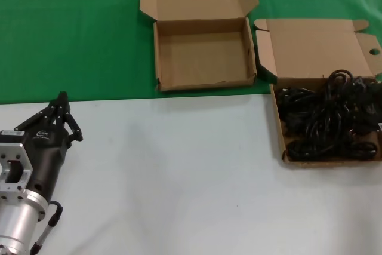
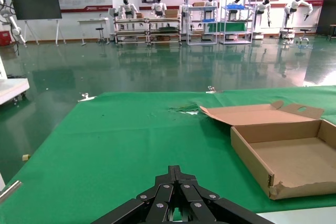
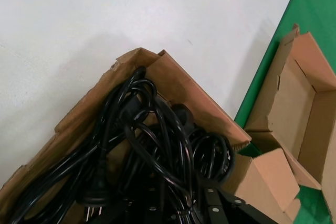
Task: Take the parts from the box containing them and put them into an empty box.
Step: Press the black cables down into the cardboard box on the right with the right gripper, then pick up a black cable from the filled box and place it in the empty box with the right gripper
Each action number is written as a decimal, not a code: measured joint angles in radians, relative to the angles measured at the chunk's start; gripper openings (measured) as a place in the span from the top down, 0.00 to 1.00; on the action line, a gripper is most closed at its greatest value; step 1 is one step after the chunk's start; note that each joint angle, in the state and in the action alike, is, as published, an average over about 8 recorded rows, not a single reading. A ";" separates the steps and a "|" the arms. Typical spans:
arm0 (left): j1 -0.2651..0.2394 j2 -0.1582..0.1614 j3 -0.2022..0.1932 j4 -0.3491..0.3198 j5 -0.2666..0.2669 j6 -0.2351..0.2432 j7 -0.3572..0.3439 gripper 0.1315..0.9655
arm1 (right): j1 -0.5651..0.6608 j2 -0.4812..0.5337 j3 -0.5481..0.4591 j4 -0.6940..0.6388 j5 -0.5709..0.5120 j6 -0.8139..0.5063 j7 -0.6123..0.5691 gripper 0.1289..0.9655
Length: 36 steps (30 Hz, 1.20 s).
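Two open cardboard boxes: the empty box (image 1: 203,58) on green cloth, the cord-filled box (image 1: 325,117) at the table's right, partly cut off. Black power cords (image 1: 331,120) tangle uncountably. Left gripper (image 1: 59,111) clenched, parked; right gripper (image 3: 210,203) unreadable

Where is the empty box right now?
In the head view, the empty box sits open on the green cloth at the far middle, just left of the box of black power cords.
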 joint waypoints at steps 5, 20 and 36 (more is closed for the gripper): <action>0.000 0.000 0.000 0.000 0.000 0.000 0.000 0.99 | -0.008 0.023 -0.005 0.054 -0.013 -0.004 0.056 0.83; 0.000 0.000 0.000 0.000 0.000 0.000 0.000 0.99 | -0.048 0.080 -0.012 0.163 -0.027 -0.030 0.174 0.98; 0.000 0.000 0.000 0.000 0.000 0.000 0.000 0.99 | -0.032 0.093 -0.006 0.190 -0.026 -0.046 0.212 0.98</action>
